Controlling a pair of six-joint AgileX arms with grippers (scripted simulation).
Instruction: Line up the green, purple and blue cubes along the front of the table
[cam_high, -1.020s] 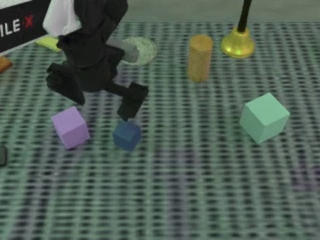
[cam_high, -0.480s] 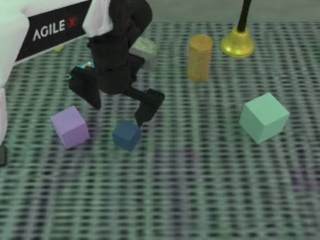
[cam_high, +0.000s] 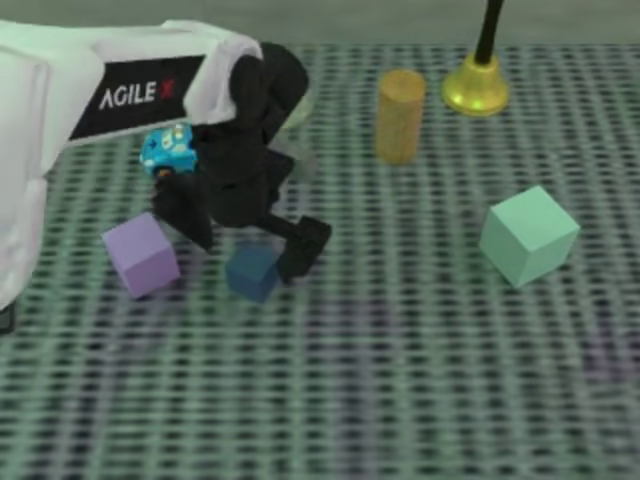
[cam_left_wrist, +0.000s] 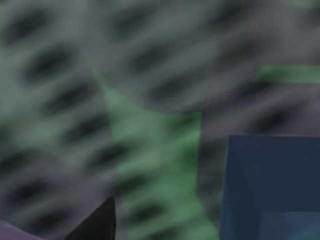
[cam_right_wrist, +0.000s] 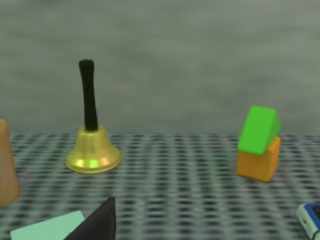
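Observation:
The small navy blue cube (cam_high: 252, 272) sits left of centre, with the lilac purple cube (cam_high: 141, 254) to its left. My left gripper (cam_high: 245, 236) hangs open just behind and over the blue cube, one finger (cam_high: 302, 248) beside the cube's right edge and the other (cam_high: 188, 214) near the purple cube. Close up in the left wrist view, the blue cube (cam_left_wrist: 270, 185) stands a little way from one dark fingertip (cam_left_wrist: 99, 224). The mint green cube (cam_high: 527, 235) lies apart at the right. My right gripper is outside the top view; its wrist view shows one fingertip (cam_right_wrist: 99, 224) beside a corner of the green cube (cam_right_wrist: 45, 229).
A yellow cylinder (cam_high: 400, 114) and a brass bell (cam_high: 476, 86) stand at the back. A bright blue toy car (cam_high: 167, 149) lies beside the left arm. The right wrist view shows a green-on-orange block stack (cam_right_wrist: 258, 145). Open mesh table (cam_high: 400, 400) stretches along the front.
My left arm has swung forward and to the right, bringing its open fingers down around the blue cube. The toy car now shows behind it. The cubes have not moved.

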